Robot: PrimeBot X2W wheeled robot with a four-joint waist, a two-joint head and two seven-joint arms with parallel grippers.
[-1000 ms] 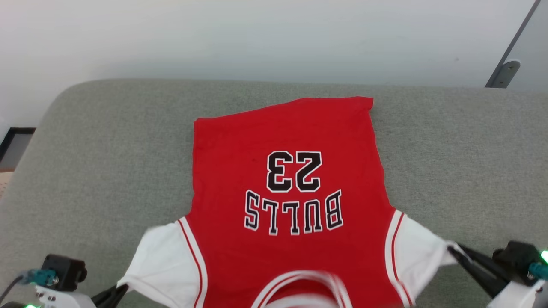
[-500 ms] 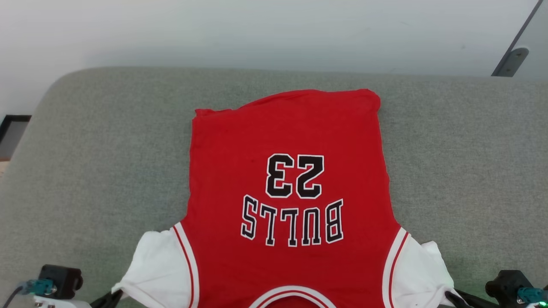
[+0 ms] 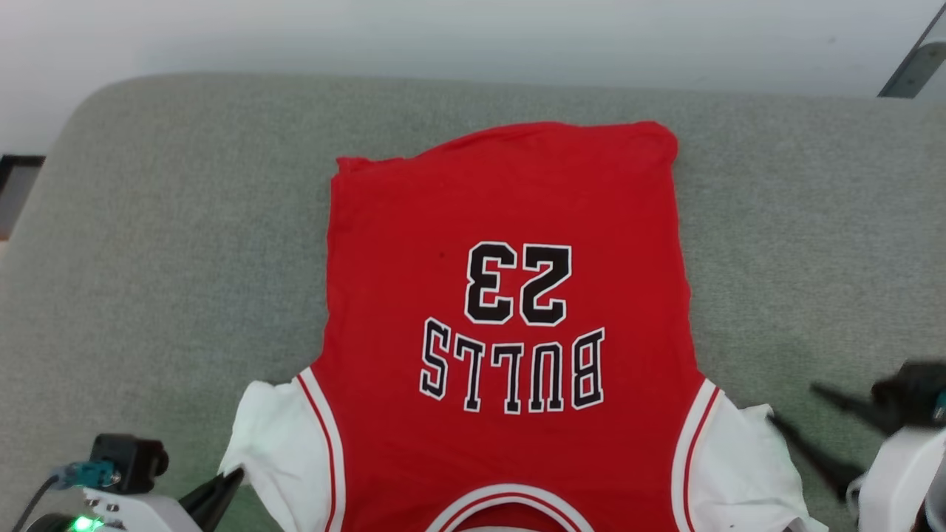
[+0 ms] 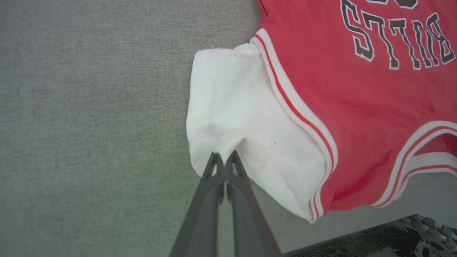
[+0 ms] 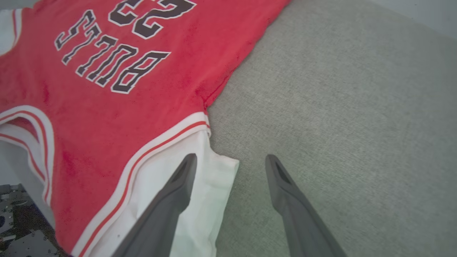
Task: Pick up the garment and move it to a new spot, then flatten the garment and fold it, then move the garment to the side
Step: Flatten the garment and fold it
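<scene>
Head view: a large red jersey shirt [image 3: 502,222] with white short sleeves lay spread face-up on a grey woven-fabric cushion [image 3: 185,222], collar toward the robot.
The left gripper [image 4: 224,157] was clamped on the hem of the near white sleeve [image 4: 228,107], probably pinning that corner taut for flattening. The right gripper [image 5: 231,160] stood with jaws apart, holding nothing, one finger over the opposite sleeve [image 5: 210,185] and the other over bare cushion.

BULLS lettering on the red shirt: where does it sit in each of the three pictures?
Head view: BULLS lettering, lower middle, upside down.
Left wrist view: top right corner.
Right wrist view: upper left, slanted.
Shared landmark: the grey cushion under the garment.
</scene>
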